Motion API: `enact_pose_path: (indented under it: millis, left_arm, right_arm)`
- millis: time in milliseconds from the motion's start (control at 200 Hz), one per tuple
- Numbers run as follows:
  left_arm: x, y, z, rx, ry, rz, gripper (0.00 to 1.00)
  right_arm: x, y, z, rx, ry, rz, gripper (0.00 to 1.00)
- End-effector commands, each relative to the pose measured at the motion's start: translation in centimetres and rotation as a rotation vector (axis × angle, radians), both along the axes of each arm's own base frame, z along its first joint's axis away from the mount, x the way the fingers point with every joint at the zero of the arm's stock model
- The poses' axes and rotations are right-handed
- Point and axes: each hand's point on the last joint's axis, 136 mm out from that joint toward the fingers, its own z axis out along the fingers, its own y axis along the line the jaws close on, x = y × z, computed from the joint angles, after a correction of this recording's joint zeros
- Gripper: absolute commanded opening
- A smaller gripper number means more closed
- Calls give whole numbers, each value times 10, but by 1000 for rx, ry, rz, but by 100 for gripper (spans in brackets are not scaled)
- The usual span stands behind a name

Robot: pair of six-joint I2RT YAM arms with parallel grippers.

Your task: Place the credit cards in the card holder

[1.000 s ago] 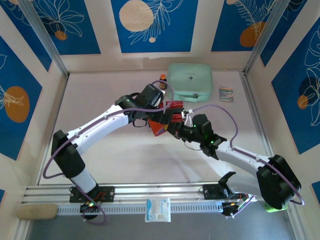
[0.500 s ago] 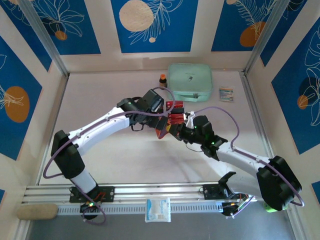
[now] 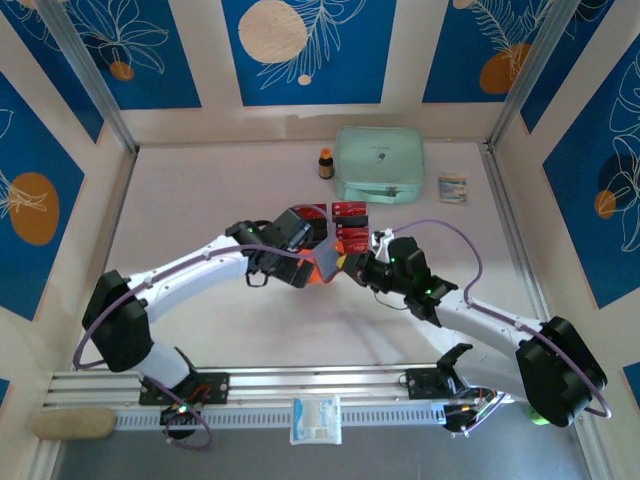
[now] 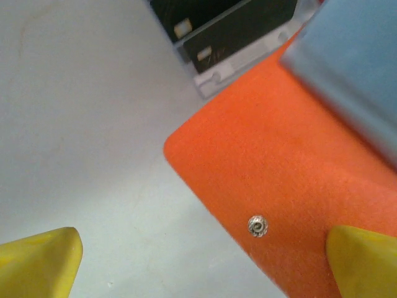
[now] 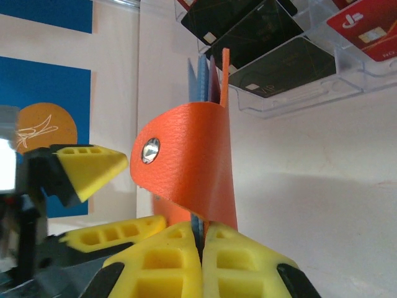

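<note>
Beside black cards (image 5: 282, 62), lettering illegible: right jaws tight on orange card holder (image 5: 192, 161), left jaws apart.

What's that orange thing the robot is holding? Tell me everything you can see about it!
It is a small orange card holder, grainy like leather, with a tiny silver snap button and pale blue layers inside. It stands on edge with its flap curling over. The right gripper is shut on its lower edge. The open left gripper sits right by the flap; I cannot tell whether it touches. A clear tray of credit cards lies just behind it.
</note>
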Motion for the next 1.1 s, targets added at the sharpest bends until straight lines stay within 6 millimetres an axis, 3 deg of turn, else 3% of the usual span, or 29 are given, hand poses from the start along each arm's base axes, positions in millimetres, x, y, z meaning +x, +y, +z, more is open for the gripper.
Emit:
enact_pose_path:
  millis: [0,230,690,1090]
  left_arm:
    - [-7,5,-7,-12,4,11,100]
    - [-12,12,-34,25,29,19,100]
    - [-6,11,-55,79,38,0,100]
    - [-11,30,-78,180,47,-4,100]
  right_arm:
    - [1,0,4,7,-27,-33,0]
    - [-6,12,-11,-20,-18,-45,0]
    - [-18,43,-40,-101,-27,-95,0]
    - [-33,57,-68,-191,-27,-200,0]
